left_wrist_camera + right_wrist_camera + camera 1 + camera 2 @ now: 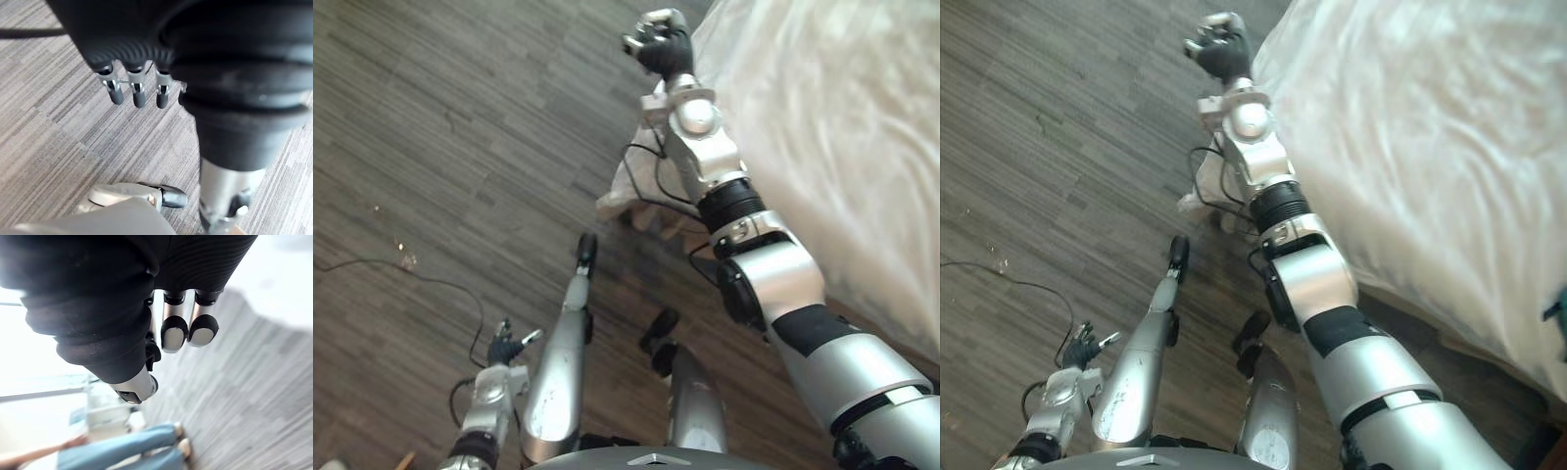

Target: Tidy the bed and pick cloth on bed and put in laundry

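My right hand, fingers curled on nothing, hangs far out by the left edge of the bed, beyond the pale cloth bunched beneath my forearm, well right of my slack-fingered left hand.

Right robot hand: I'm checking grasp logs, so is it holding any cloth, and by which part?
Nothing is held: the right robot hand is curled empty beside the bed; the left robot hand is empty too.
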